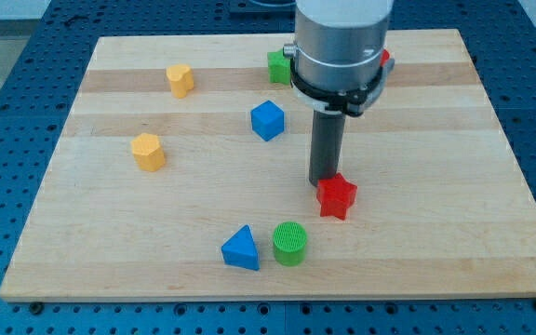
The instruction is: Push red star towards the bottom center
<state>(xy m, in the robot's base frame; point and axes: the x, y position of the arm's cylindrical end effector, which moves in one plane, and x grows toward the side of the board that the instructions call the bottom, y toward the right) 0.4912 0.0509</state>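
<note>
Nearest the camera, close to the bench's (491, 233) bottom edge and a little left of its centre, sit a blue triangle (241, 248) and a green cylinder (289, 243), just beside each other, cylinder to the right. Up and right of them lies the red star (337, 195), roughly mid-bench, slightly right of centre. My tip (323, 180) stands at the star's upper-left side, touching it or very nearly so; contact cannot be confirmed. This arm carries no fingers, only the dark rod, so nothing is held.

Further up, a blue cube (267, 120) sits left of the rod, apart from it. A green block (279, 66) lies near the top edge, partly hidden by the arm's grey housing; its shape cannot be made out. A sliver of another red block (385, 60) shows at the housing's right side. Two yellow blocks occupy the left half: one (180, 80) toward the top-left corner, one (147, 151) below it, well apart.

No brands, labels or writing can be read.
</note>
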